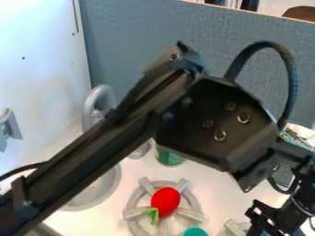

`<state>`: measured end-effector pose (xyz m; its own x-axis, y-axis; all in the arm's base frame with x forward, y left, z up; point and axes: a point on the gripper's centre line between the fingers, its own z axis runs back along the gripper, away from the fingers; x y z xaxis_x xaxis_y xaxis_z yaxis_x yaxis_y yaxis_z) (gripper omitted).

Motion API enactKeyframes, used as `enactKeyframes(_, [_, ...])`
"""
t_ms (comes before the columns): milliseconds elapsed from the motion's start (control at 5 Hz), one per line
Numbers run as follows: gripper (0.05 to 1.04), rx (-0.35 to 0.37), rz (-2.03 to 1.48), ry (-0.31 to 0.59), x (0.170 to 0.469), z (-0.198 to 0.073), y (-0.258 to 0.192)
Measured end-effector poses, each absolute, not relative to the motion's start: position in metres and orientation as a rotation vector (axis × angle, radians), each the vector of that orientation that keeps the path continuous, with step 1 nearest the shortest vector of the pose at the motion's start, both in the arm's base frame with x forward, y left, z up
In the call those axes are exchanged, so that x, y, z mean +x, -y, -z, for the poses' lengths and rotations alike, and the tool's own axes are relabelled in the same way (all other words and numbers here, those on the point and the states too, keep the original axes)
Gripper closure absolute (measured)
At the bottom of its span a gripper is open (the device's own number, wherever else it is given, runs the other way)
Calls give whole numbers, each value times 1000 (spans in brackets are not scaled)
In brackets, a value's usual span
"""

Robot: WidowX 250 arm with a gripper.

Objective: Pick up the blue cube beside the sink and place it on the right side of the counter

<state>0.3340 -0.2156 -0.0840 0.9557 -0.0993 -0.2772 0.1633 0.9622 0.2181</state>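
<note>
White stovetop [214, 186]: green can [169, 158] behind burner [146, 185] bearing red vegetable [166, 201]; gripper [263, 221] open or closed, cannot tell.

Toy vegetable [166, 201] red, stem [152, 214] green; burner [133, 213] grey; arm [200, 122] black; partition [138, 30] blue-grey; can [169, 158] green.

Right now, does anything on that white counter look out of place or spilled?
The red toy vegetable lies straight on the gray burner, with no pan under it, which looks odd. I see no spill.
</note>
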Motion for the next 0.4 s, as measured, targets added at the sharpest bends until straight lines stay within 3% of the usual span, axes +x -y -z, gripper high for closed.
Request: enactKeyframes(400, [360, 220, 81, -322, 333, 80, 216])
